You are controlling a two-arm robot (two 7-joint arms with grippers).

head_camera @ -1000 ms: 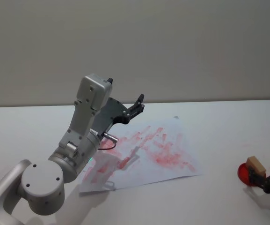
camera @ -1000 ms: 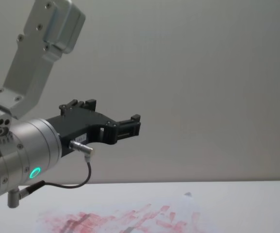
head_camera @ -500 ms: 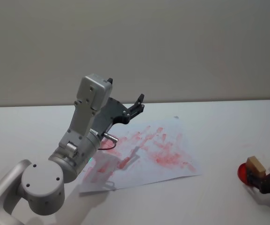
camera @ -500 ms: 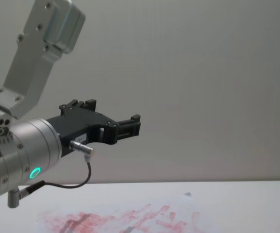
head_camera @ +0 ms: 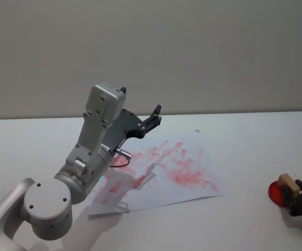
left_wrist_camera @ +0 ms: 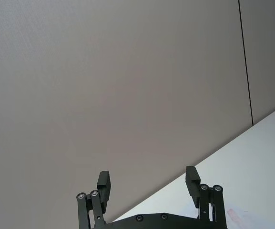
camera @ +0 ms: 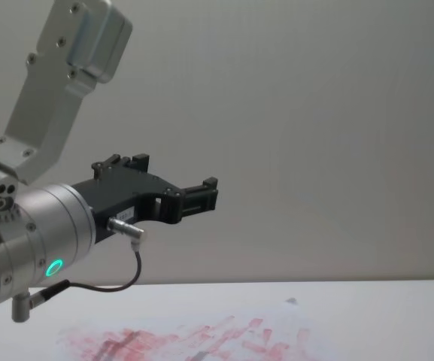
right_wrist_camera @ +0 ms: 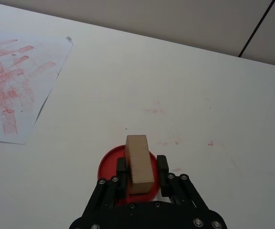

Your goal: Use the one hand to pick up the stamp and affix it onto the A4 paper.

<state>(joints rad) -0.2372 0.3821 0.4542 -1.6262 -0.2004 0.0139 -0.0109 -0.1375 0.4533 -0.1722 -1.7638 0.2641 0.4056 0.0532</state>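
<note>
The stamp [right_wrist_camera: 138, 164], a pale tan block, stands upright over a round red ink pad [right_wrist_camera: 107, 168] at the table's right. My right gripper [right_wrist_camera: 142, 166] is closing on the stamp, one black finger [right_wrist_camera: 122, 171] on each side. In the head view the stamp [head_camera: 287, 182] and right gripper [head_camera: 297, 190] sit near the right edge. The A4 paper [head_camera: 164, 167], smeared with red ink, lies mid-table, well left of the stamp. My left gripper [head_camera: 154, 117] hangs open and raised above the paper's far edge, holding nothing.
The big silver left arm [head_camera: 90, 151] rises over the paper's left part. Faint red ink specks [right_wrist_camera: 168, 141] dot the white table beyond the pad. A plain grey wall stands behind the table.
The right gripper's fingers have drawn in around the stamp, which has shifted slightly right. The left arm has not moved.
</note>
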